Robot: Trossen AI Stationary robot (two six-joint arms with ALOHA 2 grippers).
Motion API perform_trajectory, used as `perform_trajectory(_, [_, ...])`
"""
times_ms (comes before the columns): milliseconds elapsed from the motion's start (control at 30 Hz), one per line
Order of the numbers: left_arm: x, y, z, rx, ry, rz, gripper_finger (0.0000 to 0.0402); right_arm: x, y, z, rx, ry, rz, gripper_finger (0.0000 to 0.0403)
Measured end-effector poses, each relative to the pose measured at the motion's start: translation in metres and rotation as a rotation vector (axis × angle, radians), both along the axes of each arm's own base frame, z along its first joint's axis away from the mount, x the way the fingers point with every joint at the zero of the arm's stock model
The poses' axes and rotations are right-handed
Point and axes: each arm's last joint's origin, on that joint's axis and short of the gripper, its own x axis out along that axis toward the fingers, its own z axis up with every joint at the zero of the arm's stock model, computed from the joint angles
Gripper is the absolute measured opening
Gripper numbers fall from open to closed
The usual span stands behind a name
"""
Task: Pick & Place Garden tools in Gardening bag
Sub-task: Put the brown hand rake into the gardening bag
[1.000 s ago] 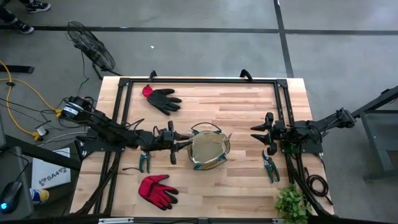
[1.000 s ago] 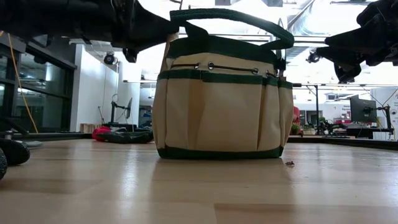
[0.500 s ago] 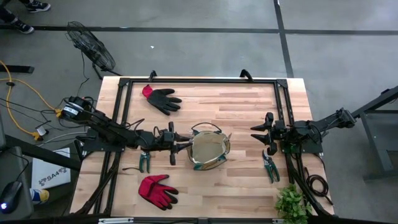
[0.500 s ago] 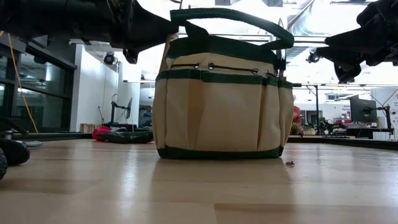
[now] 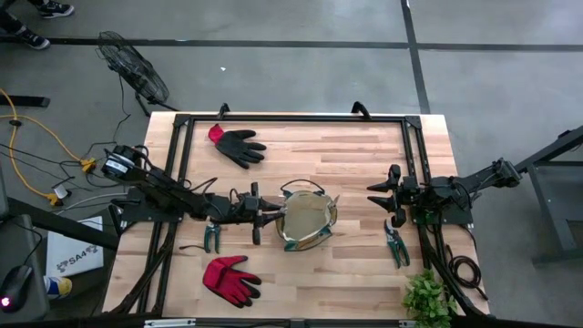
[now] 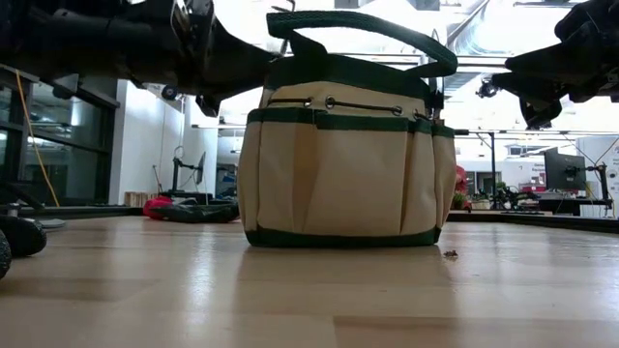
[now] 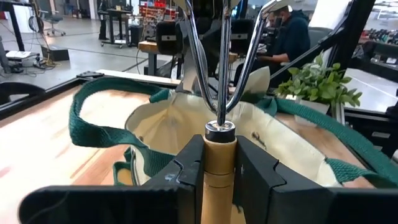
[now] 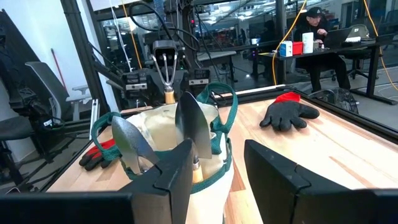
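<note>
Left tool [image 7: 219,165], gripping the fork [image 7: 219,74], shifted toward the bag [image 5: 305,221].

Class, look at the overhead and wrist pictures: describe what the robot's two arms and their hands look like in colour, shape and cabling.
Both arms are dark, slim and jointed. The left hand and right hand are black, each ending in two flat, blocky fingers. Dark cables run along the left arm, and black cable loops beside the right arm.
</note>
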Motion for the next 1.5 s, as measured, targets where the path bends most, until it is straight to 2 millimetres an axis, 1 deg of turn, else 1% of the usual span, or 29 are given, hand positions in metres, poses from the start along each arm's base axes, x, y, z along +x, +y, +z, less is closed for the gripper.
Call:
perform_trajectory(400, [0.001, 0.000, -0.008, 0.015, 0.048, 0.002, 0.0059, 0.000, 0.000, 0.000, 0.000, 0.000, 0.000, 0.0137])
perform_trajectory(567, [0.001, 0.000, -0.010, 0.015, 0.071, 0.009, 0.0077, 0.000, 0.000, 0.000, 0.000, 0.000, 0.000, 0.0137])
perform_trajectory(700, [0.001, 0.000, -0.010, 0.016, 0.071, 0.013, 0.0082, 0.000, 0.000, 0.000, 0.000, 0.000, 0.000, 0.0137])
perform_trajectory(1033, [0.000, 0.000, -0.018, 0.039, 0.146, -0.014, 0.0086, 0.000, 0.000, 0.000, 0.000, 0.000, 0.000, 0.0137])
perform_trajectory(1500, [-0.001, 0.000, -0.024, 0.059, 0.208, -0.021, 0.0088, 0.000, 0.000, 0.000, 0.000, 0.000, 0.000, 0.0137])
